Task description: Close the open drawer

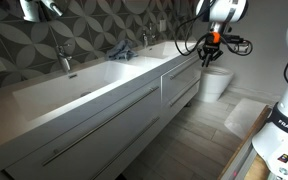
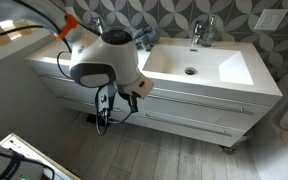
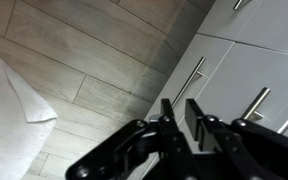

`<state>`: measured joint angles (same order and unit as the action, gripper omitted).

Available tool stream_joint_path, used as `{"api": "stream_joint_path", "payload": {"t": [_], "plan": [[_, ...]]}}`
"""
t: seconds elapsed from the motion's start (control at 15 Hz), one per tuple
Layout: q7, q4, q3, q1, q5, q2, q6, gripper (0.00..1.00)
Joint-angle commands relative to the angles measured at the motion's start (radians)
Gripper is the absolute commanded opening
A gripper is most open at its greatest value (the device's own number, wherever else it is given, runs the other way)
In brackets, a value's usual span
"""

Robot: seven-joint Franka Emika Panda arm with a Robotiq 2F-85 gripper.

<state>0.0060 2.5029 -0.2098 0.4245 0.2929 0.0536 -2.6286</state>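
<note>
My gripper (image 3: pixel 182 112) hangs in front of the vanity's pale grey drawer fronts, fingers nearly together with only a narrow gap and nothing between them. It also shows in both exterior views (image 1: pixel 212 47) (image 2: pixel 132 97). In the wrist view a narrow grey front with a slim bar handle (image 3: pixel 189 80) lies just beyond the fingertips, apart from them. Narrower fronts (image 1: pixel 180 85) sit at the vanity's far end below the gripper. No white inner box shows, so I cannot tell which drawer is open; in an exterior view my arm (image 2: pixel 102 62) hides that part.
Wide grey drawer fronts with long bar handles (image 1: pixel 94 135) (image 2: pixel 199 102) run along the vanity under the sinks (image 2: pixel 189 65). A toilet (image 1: pixel 215 84) stands past the vanity's end. A white mat (image 3: pixel 9 115) lies on the wood-look floor (image 3: pixel 94 60). The robot base (image 1: pixel 284 135) is nearby.
</note>
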Motion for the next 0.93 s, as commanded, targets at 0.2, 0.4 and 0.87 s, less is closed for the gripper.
{"api": "stream_joint_path", "payload": {"t": [0.2,0.4,0.87], "plan": [[0.153,0.230,-0.019,-0.014,-0.424,-0.418,0.076,0.74],[0.161,0.261,0.027,-0.004,-0.491,-0.586,0.167,0.94],[0.109,0.217,0.072,-0.044,-0.473,-0.773,0.376,1.00]]}}
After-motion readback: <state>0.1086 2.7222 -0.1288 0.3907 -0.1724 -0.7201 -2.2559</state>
